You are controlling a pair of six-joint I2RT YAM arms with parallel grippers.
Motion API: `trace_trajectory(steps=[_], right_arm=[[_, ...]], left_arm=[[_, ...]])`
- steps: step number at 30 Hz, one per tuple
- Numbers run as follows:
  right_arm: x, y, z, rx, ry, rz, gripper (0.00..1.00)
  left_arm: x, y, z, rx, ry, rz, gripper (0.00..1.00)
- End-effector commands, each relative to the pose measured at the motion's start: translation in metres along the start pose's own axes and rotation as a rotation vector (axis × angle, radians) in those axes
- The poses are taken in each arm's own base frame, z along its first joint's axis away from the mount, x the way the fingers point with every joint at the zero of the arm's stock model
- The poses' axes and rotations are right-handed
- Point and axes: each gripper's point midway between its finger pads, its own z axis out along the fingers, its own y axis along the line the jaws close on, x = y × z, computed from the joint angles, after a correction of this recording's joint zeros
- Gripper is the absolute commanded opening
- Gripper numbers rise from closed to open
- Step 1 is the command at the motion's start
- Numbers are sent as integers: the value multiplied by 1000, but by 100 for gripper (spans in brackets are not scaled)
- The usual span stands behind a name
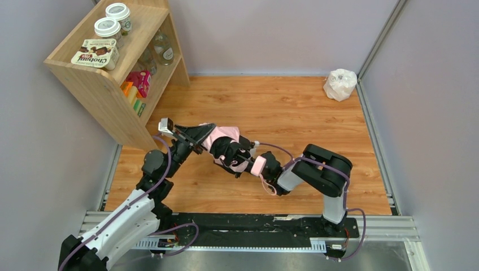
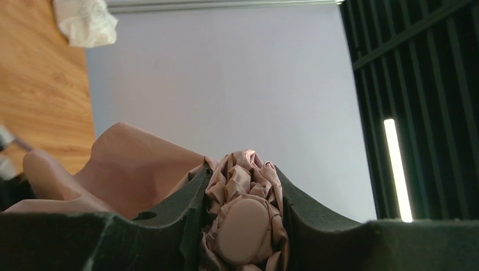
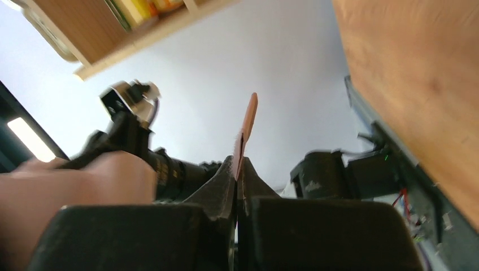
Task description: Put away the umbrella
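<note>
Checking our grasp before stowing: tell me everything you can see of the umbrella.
The umbrella is folded: pale pink fabric, bunched and creased, with a small pink handle. It hangs between both arms over the wooden table. The jaws of the left gripper clamp its bunched end around a round pink cap; those of the right gripper are shut on a thin pink strip.

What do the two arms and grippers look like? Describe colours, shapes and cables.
The left arm and right arm have black joints, white link shells and purple cables looping along them. The left gripper and right gripper have dark matte fingers with contoured inner edges.
</note>
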Motion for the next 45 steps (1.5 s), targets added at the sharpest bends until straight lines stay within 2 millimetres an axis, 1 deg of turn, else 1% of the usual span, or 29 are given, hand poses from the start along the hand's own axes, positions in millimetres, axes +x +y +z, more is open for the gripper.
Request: trace_trajectory(steps=[1, 2, 3, 4, 5, 6, 7, 8, 9, 10, 11, 12, 14, 17, 19, 21, 24, 26, 27, 28, 29, 30, 31, 32, 35, 36, 37, 40, 45], right_arm=[[-48, 34, -22, -175, -103, -204, 0], [-52, 39, -23, -186, -100, -254, 0], [-56, 44, -26, -195, -119, -291, 0], [-60, 50, -26, -208, -120, -307, 0], [-61, 59, -28, -227, -113, -340, 0], [-65, 68, -30, -246, -124, -377, 0], [-65, 80, -34, -268, -117, -422, 0], [-68, 91, -40, -291, -137, -458, 0], [-67, 100, -43, -309, -133, -488, 0], [-64, 109, -47, -328, -116, -527, 0], [-62, 118, -49, -346, -111, -555, 0], [-54, 124, -50, -362, -81, -594, 0], [-43, 129, -49, -362, -46, -666, 0], [-22, 128, -44, -345, 20, -742, 0], [-4, 127, -43, -348, 70, -785, 0], [5, 118, -44, -305, 104, -831, 0], [5, 107, -43, -228, 118, -871, 0], [11, 101, -43, -225, 161, -873, 0], [11, 97, -43, -215, 161, -872, 0], [12, 94, -43, -208, 173, -874, 0], [16, 91, -42, -212, 196, -879, 0], [19, 89, -42, -210, 204, -875, 0], [24, 86, -43, -213, 221, -883, 0], [27, 85, -43, -207, 231, -900, 0], [37, 79, -40, -167, 246, -968, 0], [44, 77, -39, -168, 261, -978, 0], [49, 72, -39, -159, 283, -993, 0], [43, 55, -39, -101, 285, -1010, 0], [52, 45, -47, -93, 351, -1024, 0]], left_arm=[[20, -21, -11, 12, 102, -135, 0], [22, -8, -14, -47, 107, -143, 0], [25, -4, -18, -67, 113, -140, 0], [26, 12, -21, -125, 115, -144, 0], [30, 14, -26, -141, 131, -153, 0], [30, 30, -30, -184, 129, -162, 0], [30, 31, -34, -178, 132, -153, 0], [33, 48, -41, -261, 142, -157, 0], [34, 72, -53, -378, 139, -165, 0], [36, 77, -57, -405, 154, -139, 0], [36, 98, -69, -502, 149, -146, 0], [37, 108, -76, -553, 153, -143, 0], [36, 131, -88, -643, 145, -139, 0], [30, 161, -106, -785, 116, -120, 0], [24, 175, -114, -856, 85, -90, 0], [15, 189, -122, -926, 50, -49, 0], [11, 207, -130, -1024, 33, -28, 0], [10, 218, -129, -1056, 24, -44, 0], [10, 220, -128, -1068, 29, -46, 0], [10, 231, -135, -1130, 29, -45, 0], [11, 231, -134, -1156, 44, -34, 0], [9, 241, -145, -1245, 37, -31, 0], [7, 242, -145, -1269, 31, -18, 0], [6, 251, -152, -1330, 27, -21, 0], [4, 266, -161, -1385, 13, -28, 0], [4, 273, -164, -1397, 9, -33, 0], [1, 275, -165, -1401, -8, -31, 0], [-2, 283, -178, -1473, -42, -35, 0], [-7, 296, -184, -1541, -58, -16, 0]])
